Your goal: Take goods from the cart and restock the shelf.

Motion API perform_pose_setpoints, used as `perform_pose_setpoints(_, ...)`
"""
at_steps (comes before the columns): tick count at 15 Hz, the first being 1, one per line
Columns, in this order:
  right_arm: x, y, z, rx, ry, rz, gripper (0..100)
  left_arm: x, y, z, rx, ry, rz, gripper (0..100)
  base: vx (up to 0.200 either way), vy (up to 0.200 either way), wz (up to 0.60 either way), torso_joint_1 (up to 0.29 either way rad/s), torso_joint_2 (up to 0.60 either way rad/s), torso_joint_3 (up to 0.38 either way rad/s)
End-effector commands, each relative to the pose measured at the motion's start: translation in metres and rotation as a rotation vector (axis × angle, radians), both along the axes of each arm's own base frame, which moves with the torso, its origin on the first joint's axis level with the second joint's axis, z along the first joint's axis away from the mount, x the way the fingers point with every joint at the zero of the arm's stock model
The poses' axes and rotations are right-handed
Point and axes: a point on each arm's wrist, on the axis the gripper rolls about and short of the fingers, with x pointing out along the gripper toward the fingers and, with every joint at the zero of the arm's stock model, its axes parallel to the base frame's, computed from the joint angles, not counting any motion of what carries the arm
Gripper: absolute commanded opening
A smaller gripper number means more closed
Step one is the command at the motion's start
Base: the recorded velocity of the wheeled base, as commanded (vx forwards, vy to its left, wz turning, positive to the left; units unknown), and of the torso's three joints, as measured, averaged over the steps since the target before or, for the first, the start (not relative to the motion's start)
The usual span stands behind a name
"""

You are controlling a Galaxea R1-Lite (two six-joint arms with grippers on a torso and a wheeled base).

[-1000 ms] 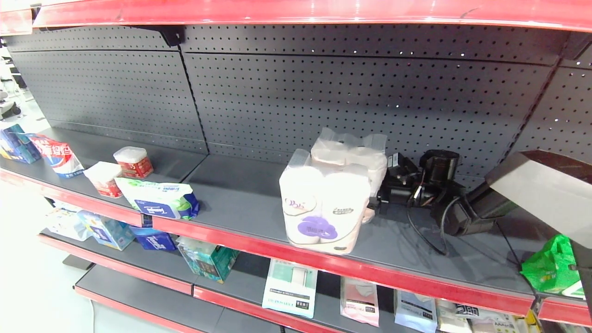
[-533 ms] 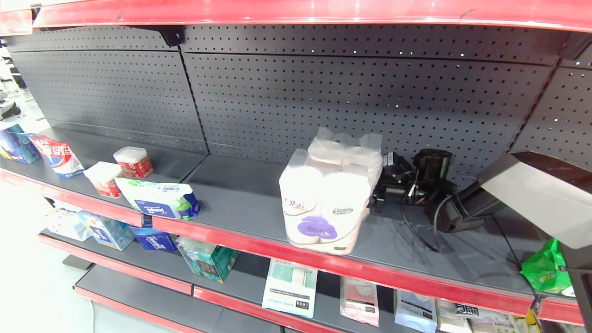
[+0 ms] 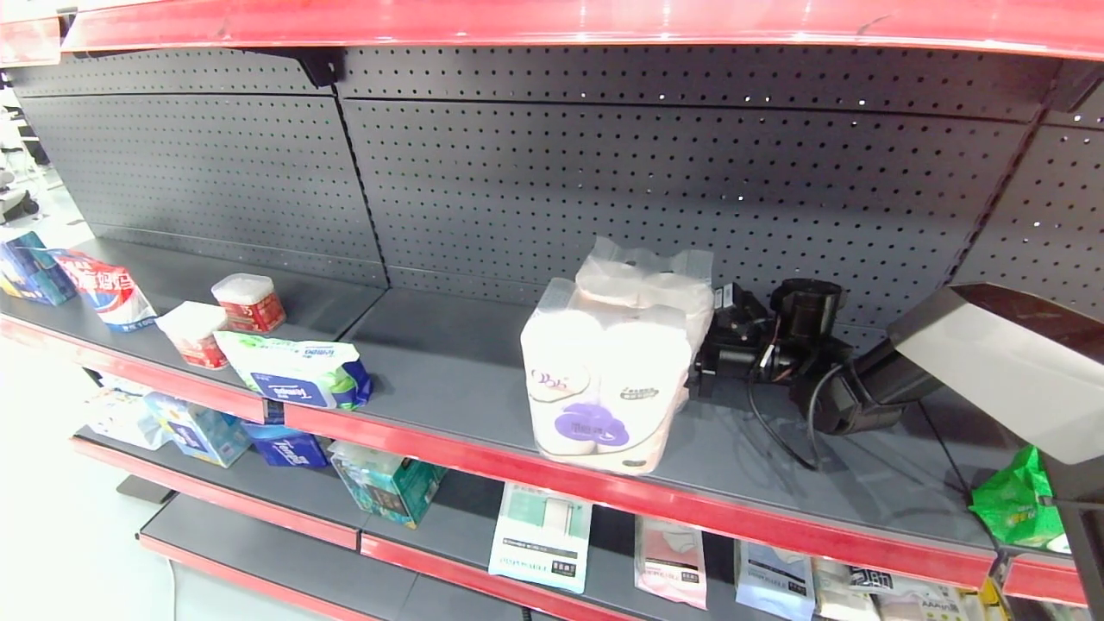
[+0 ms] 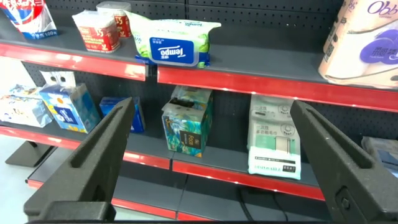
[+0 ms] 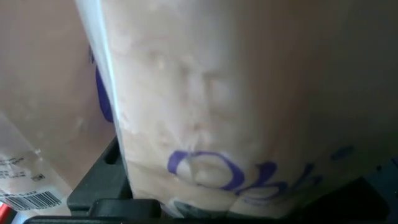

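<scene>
Rear toilet paper pack (image 3: 647,289): we see it upright on the middle shelf (image 3: 448,371), roll axes vertical, touching the back of the front pack (image 3: 604,379).
Right gripper (image 3: 700,352): clamped on its right side.
Left gripper (image 4: 211,106): fingers wide apart, facing the lower shelves.

The left gripper (image 4: 211,104) is hovering in front of the shelf (image 4: 249,84), its black jaws standing wide apart and gripping nothing. On the upper board, behind the red edge, a green-and-white wipes pack (image 4: 177,40) is lying just beside two red-and-white tubs (image 4: 93,31), while a toilet paper pack (image 4: 367,43) is sitting well apart from them. On the board below, a teal box (image 4: 186,121) is standing upright near a white-and-green packet (image 4: 273,143), and blue tissue boxes (image 4: 62,106) are sitting beyond one jaw.
</scene>
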Motion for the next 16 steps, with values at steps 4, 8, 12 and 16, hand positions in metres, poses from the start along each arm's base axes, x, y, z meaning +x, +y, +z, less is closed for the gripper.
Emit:
perform_pose_setpoints(4, 0.0, 0.001, 0.001, 0.002, -0.002, 0.001, 0, 0.0, 0.0, 0.0, 0.0, 0.0, 0.0, 100, 0.0, 0.0, 0.0, 0.0, 0.0, 0.0)
perform_pose_setpoints(8, -0.001, 0.001, 0.002, 0.003, 0.002, 0.003, 0, 0.0, 0.0, 0.0, 0.0, 0.0, 0.0, 100, 0.0, 0.0, 0.0, 0.0, 0.0, 0.0)
perform_pose_setpoints(12, -0.002, 0.001, 0.004, 0.006, 0.011, 0.002, 100, 0.0, 0.0, 0.0, 0.0, 0.0, 0.001, 100, 0.0, 0.0, 0.0, 0.0, 0.0, 0.0)
perform_pose_setpoints(16, -0.014, -0.006, 0.016, 0.007, 0.018, -0.012, 100, 0.0, 0.0, 0.0, 0.0, 0.0, 0.0, 100, 0.0, 0.0, 0.0, 0.0, 0.0, 0.0)
